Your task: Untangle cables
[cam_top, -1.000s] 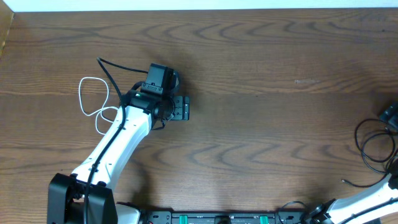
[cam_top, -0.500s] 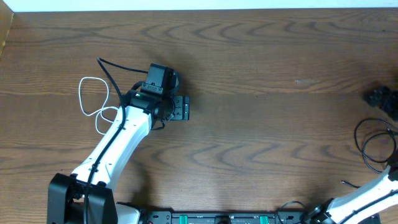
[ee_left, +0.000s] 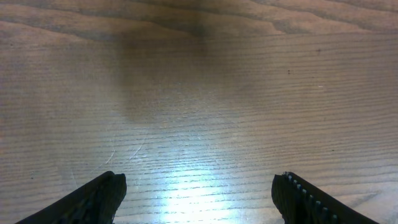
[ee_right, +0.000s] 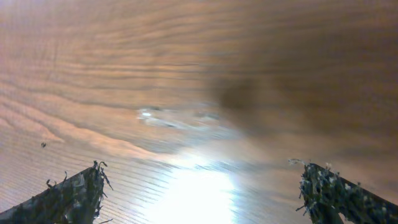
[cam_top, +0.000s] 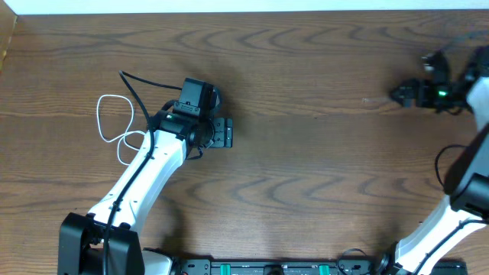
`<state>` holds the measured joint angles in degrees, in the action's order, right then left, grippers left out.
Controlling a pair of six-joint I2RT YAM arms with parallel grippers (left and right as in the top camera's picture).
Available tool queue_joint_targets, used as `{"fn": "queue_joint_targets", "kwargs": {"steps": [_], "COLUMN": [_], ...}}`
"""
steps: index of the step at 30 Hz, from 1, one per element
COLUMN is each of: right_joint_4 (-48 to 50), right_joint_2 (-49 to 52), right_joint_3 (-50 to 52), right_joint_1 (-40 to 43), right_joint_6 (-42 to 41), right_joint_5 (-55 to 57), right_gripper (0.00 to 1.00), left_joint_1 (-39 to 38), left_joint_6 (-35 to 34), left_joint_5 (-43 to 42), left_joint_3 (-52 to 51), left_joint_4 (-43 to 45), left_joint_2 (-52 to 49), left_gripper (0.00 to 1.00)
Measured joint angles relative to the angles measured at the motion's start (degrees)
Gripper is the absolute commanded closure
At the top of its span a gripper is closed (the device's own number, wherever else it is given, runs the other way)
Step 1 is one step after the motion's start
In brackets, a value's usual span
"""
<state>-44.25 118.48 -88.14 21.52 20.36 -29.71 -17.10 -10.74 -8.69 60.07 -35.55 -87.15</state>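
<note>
The white cable [cam_top: 116, 136] is lying in loose loops on the left part of the wooden table [cam_top: 306, 191], just beside the left arm [cam_top: 141, 179]. The arm's own thin black cable [cam_top: 131, 88] is arching above the table a bit farther back. It is running from the bare wood toward the arm's wrist and slipping under it. I cannot tell if the two cords are crossing there.

Way over at the right edge, another black cable [cam_top: 439, 164] is curling in a loop. Part of it is hiding behind the right arm [cam_top: 466, 191].

The left gripper [cam_top: 223, 134] is hovering over the table to the right of the white loops and pointing away from them. In its own camera the left gripper [ee_left: 199, 199] is standing wide open, with only bare wood between its fingers [ee_left: 99, 196].

The right gripper [cam_top: 397, 94] is hanging over the far right part of the table, well apart from the black loop. Its camera picture is blurry, but the right gripper [ee_right: 202, 199] is spread wide too, and it is holding nothing.
</note>
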Motion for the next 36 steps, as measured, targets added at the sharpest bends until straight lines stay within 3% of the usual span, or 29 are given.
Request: {"fn": "queue_joint_targets", "kwargs": {"steps": [9, 20, 27, 36], "right_joint_4": [-2.3, -3.5, -2.5, -0.2], "right_joint_2": [0.0, 0.0, 0.0, 0.0], "right_joint_3": [0.0, 0.0, 1.4, 4.0], "right_joint_1": [-13.9, -28.4, -36.3, -41.1], "right_joint_6": [0.2, 0.2, 0.2, -1.5], "right_joint_5": [8.7, 10.7, 12.2, 15.7], "right_gripper": [0.01, 0.01, 0.01, 0.01], "left_joint_1": [0.0, 0.0, 0.6, 13.9], "left_joint_6": [0.0, 0.0, -1.4, -11.1], "left_joint_5": [0.0, 0.5, 5.7, 16.2], "left_joint_3": [0.0, 0.0, 0.0, 0.0], "left_joint_4": [0.0, 0.0, 0.0, 0.2], "left_joint_2": [0.0, 0.0, 0.0, 0.0], "left_gripper": [0.2, 0.2, 0.2, 0.2]}}
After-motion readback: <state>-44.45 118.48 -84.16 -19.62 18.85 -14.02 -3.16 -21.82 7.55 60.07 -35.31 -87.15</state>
